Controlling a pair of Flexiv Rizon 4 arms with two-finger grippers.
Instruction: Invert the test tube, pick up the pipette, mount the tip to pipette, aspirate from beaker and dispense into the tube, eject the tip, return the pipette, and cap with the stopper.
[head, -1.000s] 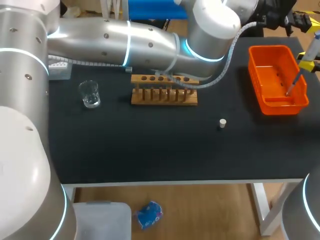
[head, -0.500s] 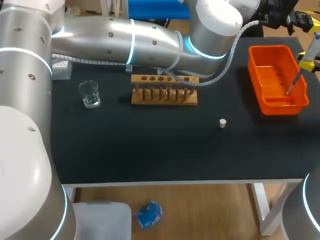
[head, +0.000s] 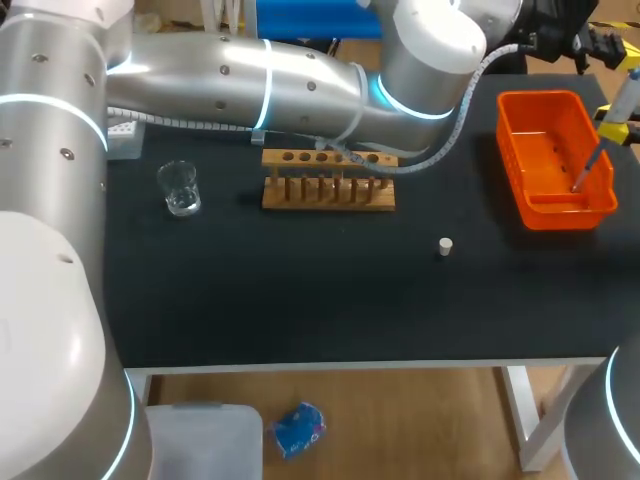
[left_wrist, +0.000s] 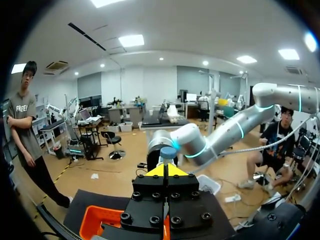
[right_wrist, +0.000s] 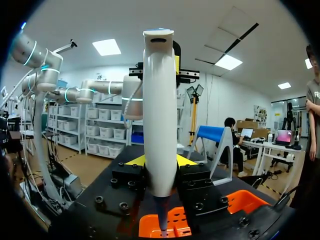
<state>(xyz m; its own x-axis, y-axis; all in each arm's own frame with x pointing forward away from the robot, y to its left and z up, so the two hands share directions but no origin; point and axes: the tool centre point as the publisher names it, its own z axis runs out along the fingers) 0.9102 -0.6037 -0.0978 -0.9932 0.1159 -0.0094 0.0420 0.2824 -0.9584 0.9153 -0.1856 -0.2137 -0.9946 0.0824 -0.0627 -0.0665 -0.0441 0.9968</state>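
Yellow tips of the right gripper (right_wrist: 160, 161) stand apart and are clamped on the white pipette (right_wrist: 159, 110) from two sides, holding it upright. Its thin lower end points down into the orange bin (right_wrist: 235, 201) just below the fingers. From overhead, the pipette (head: 622, 98) leans in at the table's far right edge, its narrow end inside the bin (head: 527, 150) near the right wall.

The left gripper (left_wrist: 167, 171) is up high, its yellow tips pressed together at the pipette's blue top. A corner of the bin (left_wrist: 95, 220) shows beneath it. The left arm (head: 240, 85) stretches across the back of the black table (head: 300, 300), over the wooden rack (head: 328, 192).

The rack stands back of centre. Whether a tube sits in it I cannot make out, as the arm and its cable cover that part. The small white stopper (head: 445, 246) stands alone between rack and bin, nearer the front. The clear beaker (head: 180, 188) stands just left of the rack.
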